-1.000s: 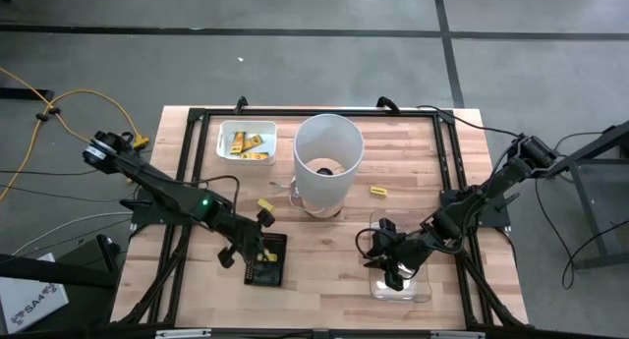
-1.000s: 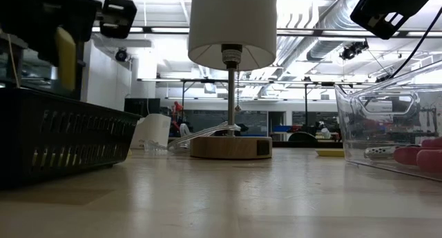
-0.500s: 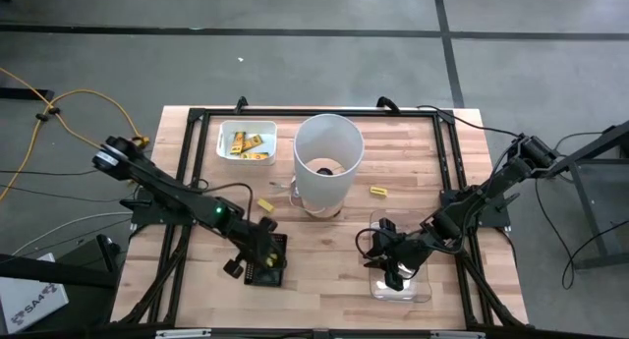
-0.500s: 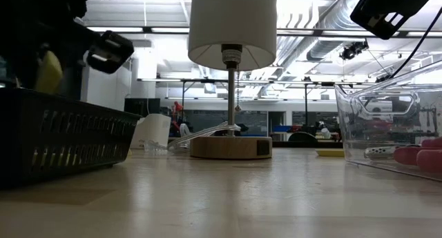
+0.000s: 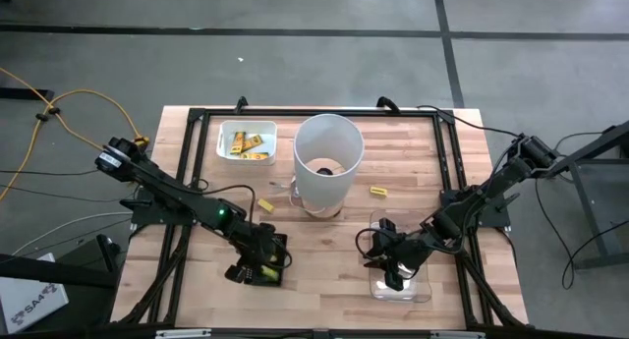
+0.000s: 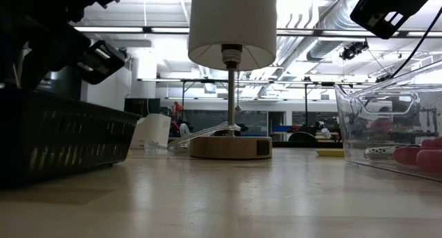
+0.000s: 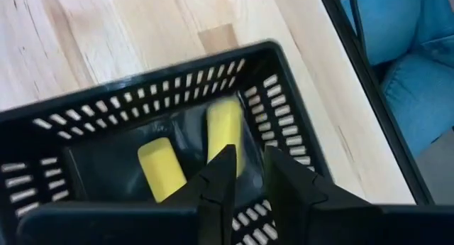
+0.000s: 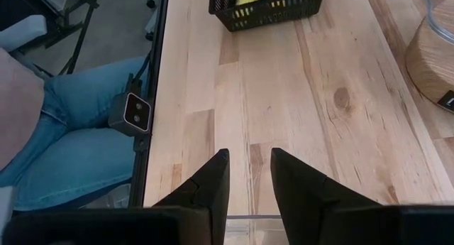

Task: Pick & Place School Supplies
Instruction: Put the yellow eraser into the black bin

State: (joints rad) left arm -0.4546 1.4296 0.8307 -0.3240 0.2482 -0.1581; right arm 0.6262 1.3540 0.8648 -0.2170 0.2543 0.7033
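Observation:
My left gripper hangs open over the black slotted basket at the near left of the table. Two yellow pieces lie on the basket's floor, one sharp and one blurred, just beyond the fingertips. More yellow pieces sit in a white tray, and two lie loose on the table. My right gripper waits open above the clear container, which holds pink-handled tools.
A lamp with a tall white shade on a wooden base stands mid-table between the arms. A black frame runs round the table's edges. A person's leg in jeans shows past the near edge.
My left gripper has sunk toward the basket and the near edge, and it has rolled about its own axis. The yellow piece it held upright over the basket's rim has gone down with it, is let go, and now lies inside the basket.

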